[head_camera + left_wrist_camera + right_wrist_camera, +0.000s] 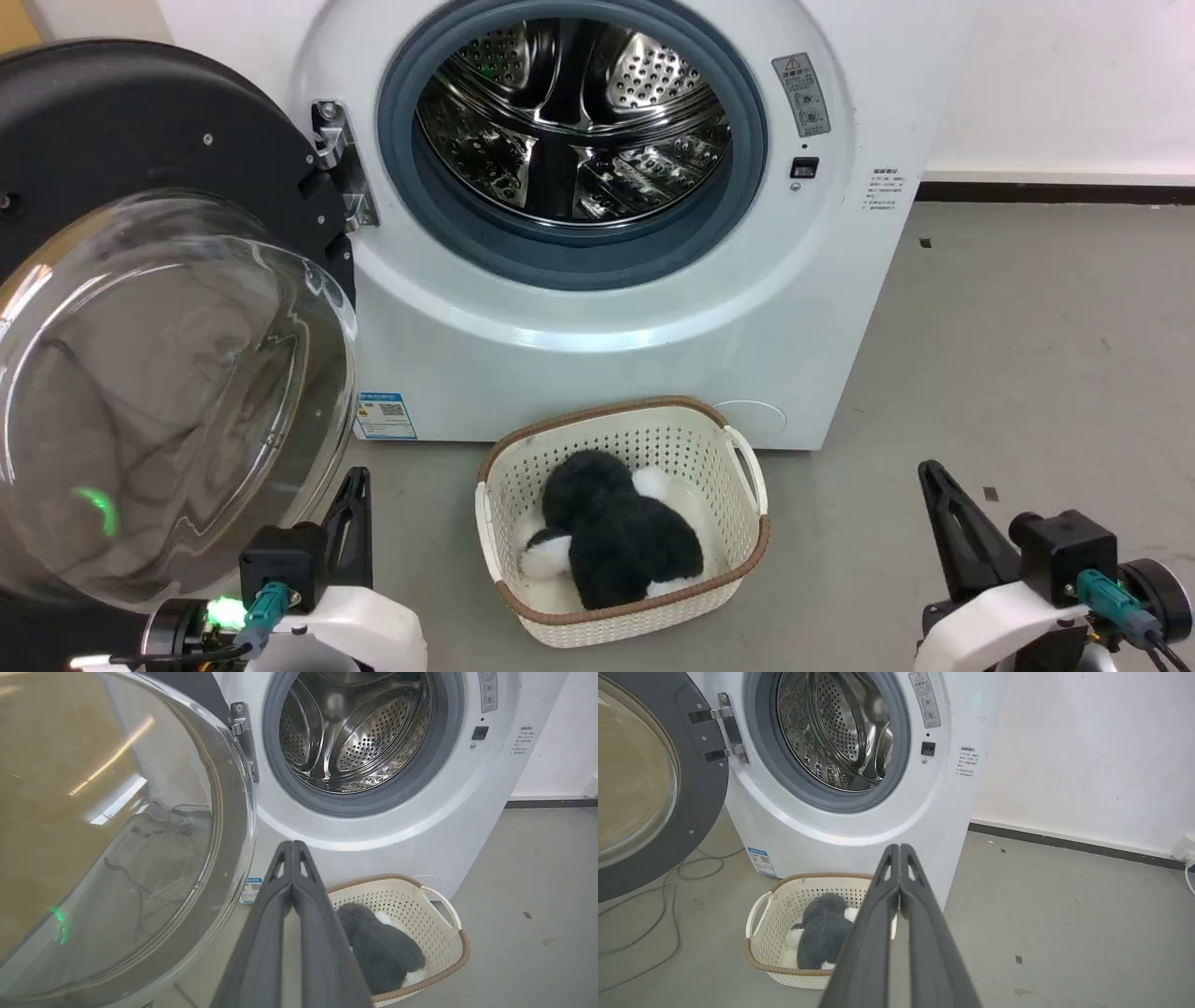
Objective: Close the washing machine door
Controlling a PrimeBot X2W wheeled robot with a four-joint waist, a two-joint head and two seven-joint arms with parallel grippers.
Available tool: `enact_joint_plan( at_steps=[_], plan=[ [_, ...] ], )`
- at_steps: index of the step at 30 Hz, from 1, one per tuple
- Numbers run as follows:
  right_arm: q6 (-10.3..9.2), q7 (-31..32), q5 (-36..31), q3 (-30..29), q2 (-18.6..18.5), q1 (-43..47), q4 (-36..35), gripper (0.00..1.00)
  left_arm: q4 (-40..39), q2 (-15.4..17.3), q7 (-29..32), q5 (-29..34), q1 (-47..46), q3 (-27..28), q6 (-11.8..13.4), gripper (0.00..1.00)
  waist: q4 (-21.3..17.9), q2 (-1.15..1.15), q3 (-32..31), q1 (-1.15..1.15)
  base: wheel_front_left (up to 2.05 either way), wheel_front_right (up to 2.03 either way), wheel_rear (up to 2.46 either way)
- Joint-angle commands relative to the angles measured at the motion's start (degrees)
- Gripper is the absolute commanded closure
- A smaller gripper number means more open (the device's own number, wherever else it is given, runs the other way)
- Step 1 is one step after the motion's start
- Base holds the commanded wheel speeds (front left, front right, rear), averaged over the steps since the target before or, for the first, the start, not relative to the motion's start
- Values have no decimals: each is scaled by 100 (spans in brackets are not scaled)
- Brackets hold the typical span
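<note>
The white washing machine stands ahead with its steel drum exposed. Its door, black-rimmed with a bulging clear glass bowl, hangs wide open on the left hinge. The door fills the left of the left wrist view and shows at the left in the right wrist view. My left gripper sits low, just right of the door's lower rim, fingers pressed together and empty. My right gripper hangs over the floor at the lower right, also shut and empty.
A cream perforated laundry basket holding a black-and-white plush toy sits on the grey floor directly before the washer. Cables lie on the floor under the open door. A white wall runs to the right.
</note>
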Motion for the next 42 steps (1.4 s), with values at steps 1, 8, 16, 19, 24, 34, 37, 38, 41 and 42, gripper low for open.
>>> enact_joint_plan(
  at_steps=[1, 8, 16, 19, 24, 34, 37, 38, 41, 42],
  plan=[
    [5, 5, -44, 6, 26, -82, 15, 100, -28, 15, 2, 37, -94, 19, -30, 100, 0, 0, 0, 0, 0, 0, 0],
    [5, 5, -44, 6, 26, -82, 15, 100, -28, 15, 2, 37, -94, 19, -30, 100, 0, 0, 0, 0, 0, 0, 0],
    [5, 5, -44, 6, 26, -82, 15, 100, -28, 15, 2, 37, -94, 19, -30, 100, 0, 0, 0, 0, 0, 0, 0],
    [5, 5, -44, 6, 26, -82, 15, 100, -28, 15, 2, 37, -94, 19, -30, 100, 0, 0, 0, 0, 0, 0, 0],
    [5, 5, -44, 6, 26, -82, 15, 100, -28, 15, 2, 37, -94, 19, -30, 100, 0, 0, 0, 0, 0, 0, 0],
    [5, 5, -44, 6, 26, -82, 15, 100, -28, 15, 2, 37, -94, 19, -30, 100, 0, 0, 0, 0, 0, 0, 0],
    [0, 3, 1, 6, 0, -1, 2, 0, -6, 0, -1, 19, -7, 12, -5, 0, 0, 0, 0, 0, 0, 0, 0],
    [0, 3, 3, 7, 0, 1, 1, 0, -2, 0, 0, 20, -5, 10, 0, 0, 0, 0, 0, 0, 0, 0, 0],
    [0, -8, 22, 2, 0, 3, 2, 0, 0, -1, -12, 13, -3, 0, 7, 0, 0, 0, 1, 0, 0, 0, 0],
    [0, -20, 39, -1, 0, 4, 5, 0, 1, -1, -24, 6, -2, -5, 13, 0, 0, 0, 1, 0, 0, 0, 0]
  ],
)
